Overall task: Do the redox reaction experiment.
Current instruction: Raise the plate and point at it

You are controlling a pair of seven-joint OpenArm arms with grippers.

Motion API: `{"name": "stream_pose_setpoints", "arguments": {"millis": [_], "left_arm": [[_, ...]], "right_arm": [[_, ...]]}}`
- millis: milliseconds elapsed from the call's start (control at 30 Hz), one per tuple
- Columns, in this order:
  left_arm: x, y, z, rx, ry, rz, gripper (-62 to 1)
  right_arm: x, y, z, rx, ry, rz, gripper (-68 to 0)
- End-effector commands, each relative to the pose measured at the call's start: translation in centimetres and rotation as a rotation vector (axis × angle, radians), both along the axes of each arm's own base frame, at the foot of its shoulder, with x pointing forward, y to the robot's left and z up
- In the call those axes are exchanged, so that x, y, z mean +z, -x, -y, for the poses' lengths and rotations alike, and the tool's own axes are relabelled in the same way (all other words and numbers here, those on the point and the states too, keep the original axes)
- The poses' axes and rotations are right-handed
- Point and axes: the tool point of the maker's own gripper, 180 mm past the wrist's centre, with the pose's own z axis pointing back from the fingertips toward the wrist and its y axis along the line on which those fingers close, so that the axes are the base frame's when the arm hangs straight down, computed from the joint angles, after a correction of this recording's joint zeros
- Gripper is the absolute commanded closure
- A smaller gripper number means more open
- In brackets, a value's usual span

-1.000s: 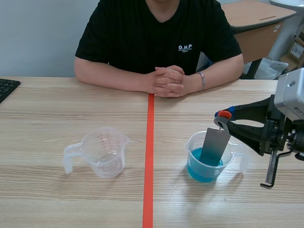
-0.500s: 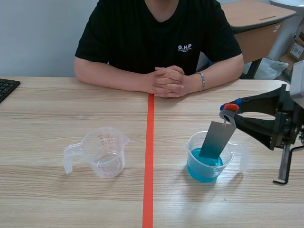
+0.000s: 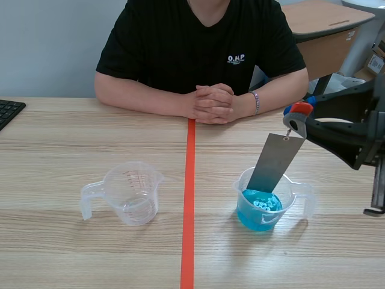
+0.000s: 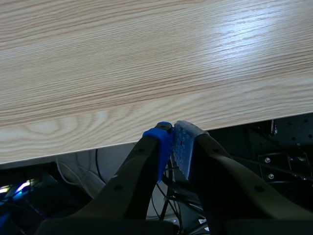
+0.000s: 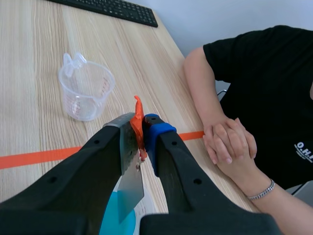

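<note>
The right arm's fingers (image 5: 166, 147) pinch the metal plate (image 3: 275, 164) by its orange tab (image 5: 138, 122). The plate slants down from them, its lower end inside the cup of blue liquid (image 3: 245, 215). The left fingers (image 4: 146, 161) are pressed together.

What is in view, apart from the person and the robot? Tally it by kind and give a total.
Cups: 2, the empty cup and the cup of blue liquid
Metal plate: 1
Keyboard: 1
Total: 4
</note>
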Motion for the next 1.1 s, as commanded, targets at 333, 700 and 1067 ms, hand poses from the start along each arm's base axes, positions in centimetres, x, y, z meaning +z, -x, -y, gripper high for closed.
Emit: {"name": "stream_pose_setpoints", "arguments": {"millis": [333, 700, 1067], "left_arm": [[0.4, -0.1, 0.1, 0.004, 0.004, 0.011, -4.9], [0.4, -0.1, 0.1, 0.003, 0.004, 0.01, -4.9], [0.4, -0.1, 0.1, 0.004, 0.004, 0.01, -4.9]], "right_arm": [[2.7, -0.1, 0.1, -0.006, -0.014, 0.039, -1.5], [5.3, 0.3, 0.2, -0.035, -0.018, 0.078, -1.5], [7.0, 0.0, -0.4, -0.071, -0.021, 0.057, -1.5]]}}
